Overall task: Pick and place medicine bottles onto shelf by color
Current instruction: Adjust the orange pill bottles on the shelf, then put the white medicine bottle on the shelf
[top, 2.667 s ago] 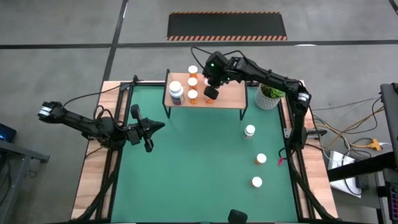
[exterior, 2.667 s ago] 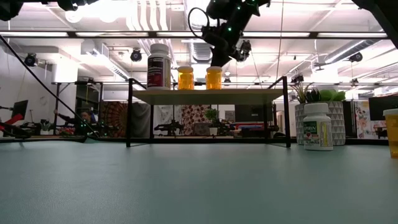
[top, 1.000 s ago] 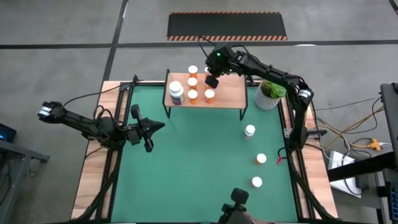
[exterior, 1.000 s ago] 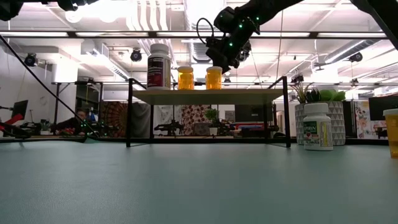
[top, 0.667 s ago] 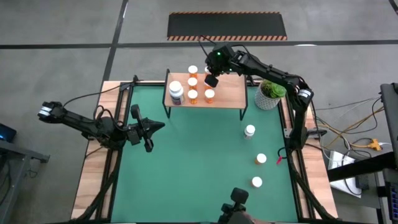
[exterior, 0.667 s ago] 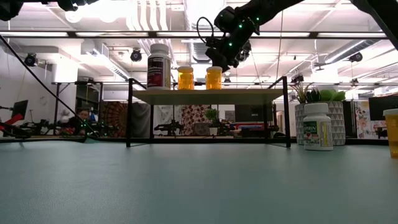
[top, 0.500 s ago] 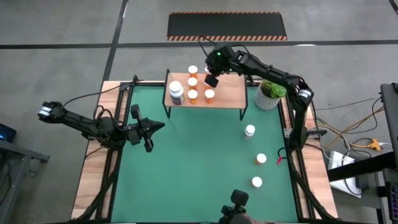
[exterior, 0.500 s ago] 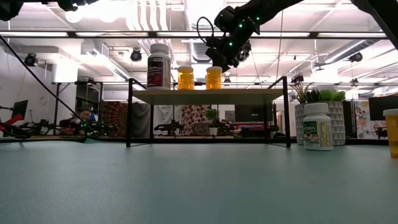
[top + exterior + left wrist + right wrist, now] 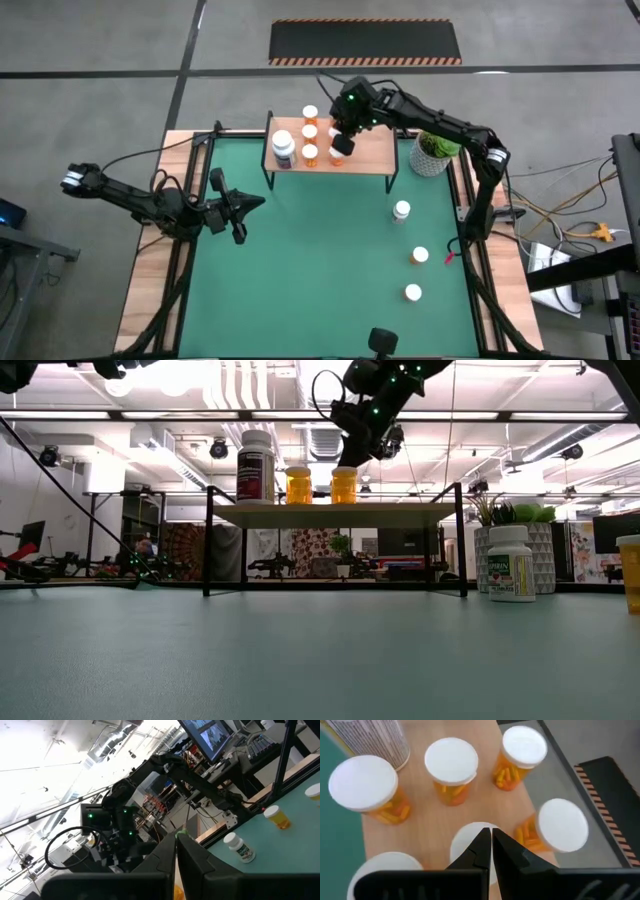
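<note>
Right tool [image 9: 341, 144] clenched empty above orange bottle [image 9: 470, 847] on shelf [image 9: 372, 150]; best lifted straight, clear of neighbouring caps

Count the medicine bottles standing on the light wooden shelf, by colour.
Orange-bodied, white-capped bottles: 6 (one sits right under the right gripper)
Large white-and-dark bottle: 1
Total: 7

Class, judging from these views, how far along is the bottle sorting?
Done: several orange bottles and a large bottle stand on the shelf. In hand: nothing; the right gripper, shut, hovers over them. The left gripper waits at the mat's left. Left to do: three bottles on the mat.
</note>
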{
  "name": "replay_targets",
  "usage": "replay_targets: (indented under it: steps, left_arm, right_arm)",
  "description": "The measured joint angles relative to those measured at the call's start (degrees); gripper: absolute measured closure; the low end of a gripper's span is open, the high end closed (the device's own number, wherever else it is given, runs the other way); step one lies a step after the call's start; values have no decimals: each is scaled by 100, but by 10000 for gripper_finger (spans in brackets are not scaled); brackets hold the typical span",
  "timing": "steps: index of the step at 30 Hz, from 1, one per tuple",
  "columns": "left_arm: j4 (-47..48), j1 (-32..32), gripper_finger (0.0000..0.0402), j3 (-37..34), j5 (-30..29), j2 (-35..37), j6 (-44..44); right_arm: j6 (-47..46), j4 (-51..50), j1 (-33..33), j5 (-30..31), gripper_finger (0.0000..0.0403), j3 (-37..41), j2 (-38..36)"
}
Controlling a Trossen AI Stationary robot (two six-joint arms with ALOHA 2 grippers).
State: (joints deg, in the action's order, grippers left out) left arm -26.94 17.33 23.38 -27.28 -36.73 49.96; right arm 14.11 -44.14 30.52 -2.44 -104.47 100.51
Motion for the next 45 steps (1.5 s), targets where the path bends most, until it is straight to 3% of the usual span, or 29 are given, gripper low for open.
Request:
replay_targets:
  steps: [28, 37, 45]
  left_arm:
    - [-3, 0, 402, 0, 1, 0, 31]
    - [-136, 1, 402, 2, 1, 0, 43]
    - [-134, 0, 402, 2, 2, 1, 4]
  right_arm:
    - [-15, 92, 11, 107, 394, 48, -63]
    - [-781, -1629, -492, -5, 394, -752, -164]
    - [-1761, -2717, -1614, -260, 394, -522, -385]
